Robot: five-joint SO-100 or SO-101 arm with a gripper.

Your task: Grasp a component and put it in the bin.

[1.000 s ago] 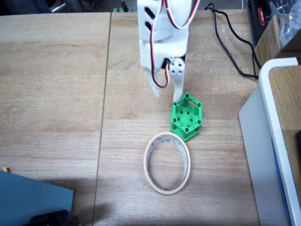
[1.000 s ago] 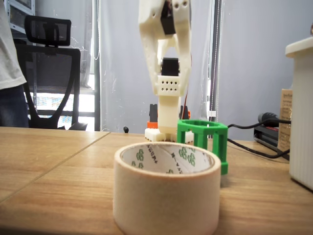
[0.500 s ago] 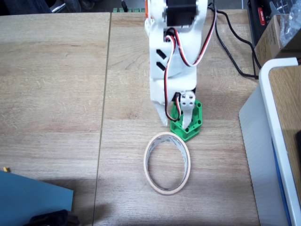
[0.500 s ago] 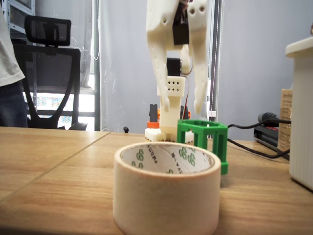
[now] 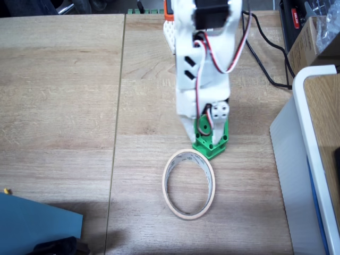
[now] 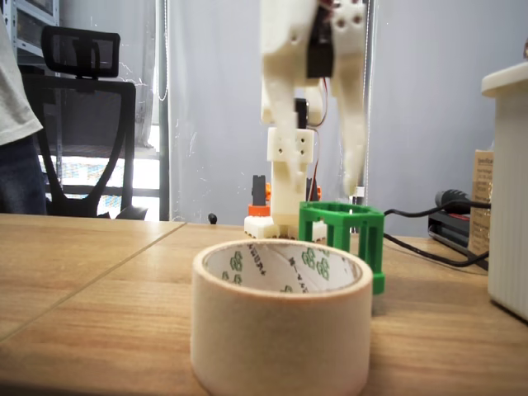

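Tape-ring bin (image 5: 189, 184) holds nothing; green component (image 5: 211, 139) sits just beside it on the counter (image 5: 64, 106). Claw (image 6: 323, 173) hangs partly open above the component, gripping nothing.

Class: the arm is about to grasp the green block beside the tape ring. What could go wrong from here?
1. The open gripper hangs just above the green block; a fingertip may land on its rim and tip it.
2. The tape ring lies almost against the block, so a nudge could shift the ring.
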